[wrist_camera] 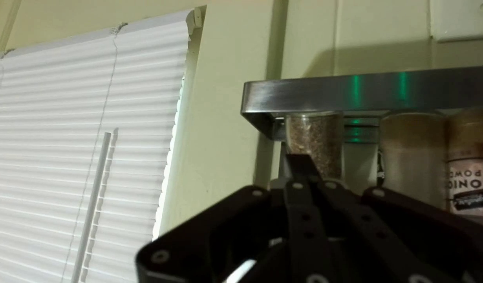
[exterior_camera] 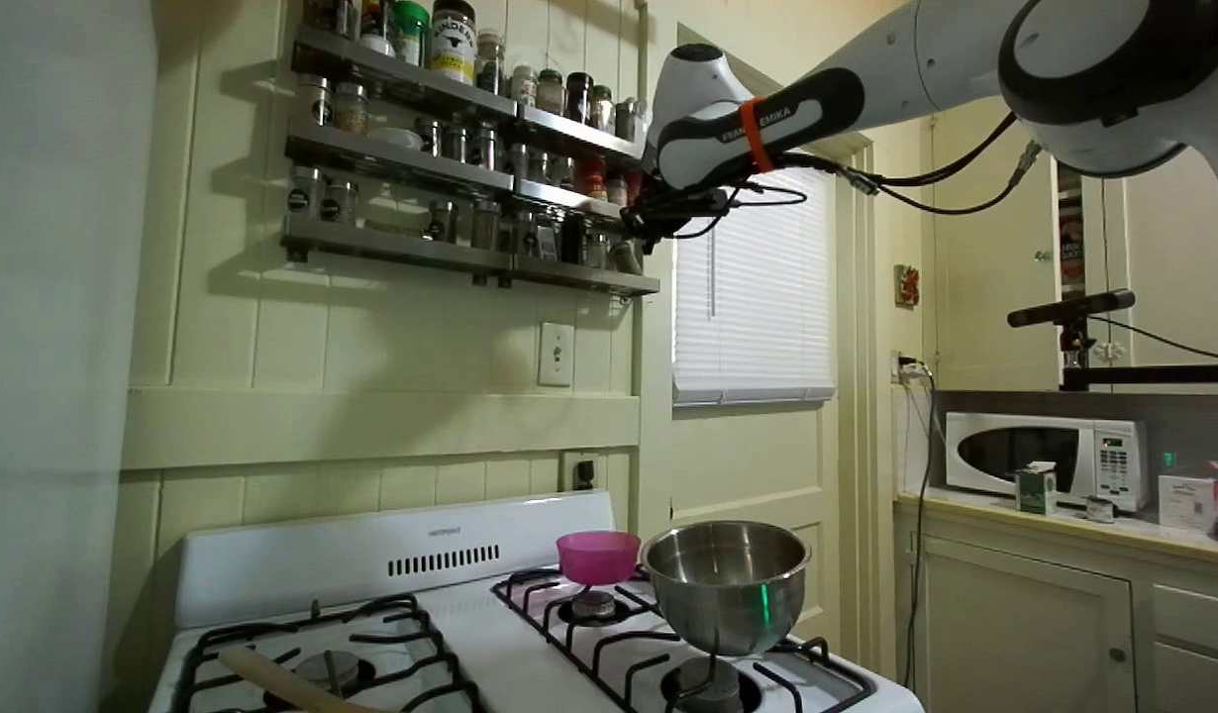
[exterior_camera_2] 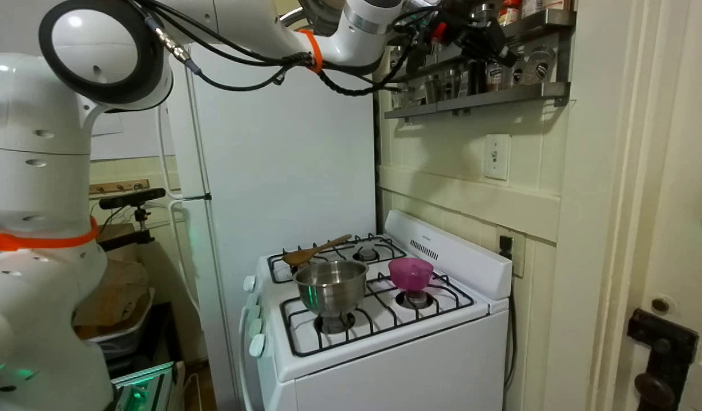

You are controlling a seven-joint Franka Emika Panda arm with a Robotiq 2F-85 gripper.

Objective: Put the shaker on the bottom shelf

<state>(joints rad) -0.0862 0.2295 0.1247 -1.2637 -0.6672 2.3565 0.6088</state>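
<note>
black, jointed metal hand (wrist_camera: 306,173) has its fingers (wrist_camera: 304,224) together with nothing gripped between them, the tips right in front of what is most likely the clear, brown-flecked cylindrical shaker (wrist_camera: 318,137); whether they touch it i can't tell. it sits at the end of the steel-fronted bottom shelf (wrist_camera: 367,94), and in an exterior view the same cylinder (exterior_camera: 627,257) seems tilted. so the step is probably settling it: nudge softly until it stands upright behind the rail (exterior_camera: 584,277), then draw straight back before swinging aside. a sideways shove could topple its neighbours, a tan-filled clear jar (wrist_camera: 412,157) and what reads as an onion powder jar (wrist_camera: 471,181), and the narrow middle tier (exterior_camera: 569,200) above limits any lift. past the shelf's end hangs a white slatted blind (wrist_camera: 88,157); below, a round steel pot (exterior_camera: 728,594) and a small pink bowl (exterior_camera: 599,560) stand on the white stove (exterior_camera: 302,569), where a dropped shaker could land.
</note>
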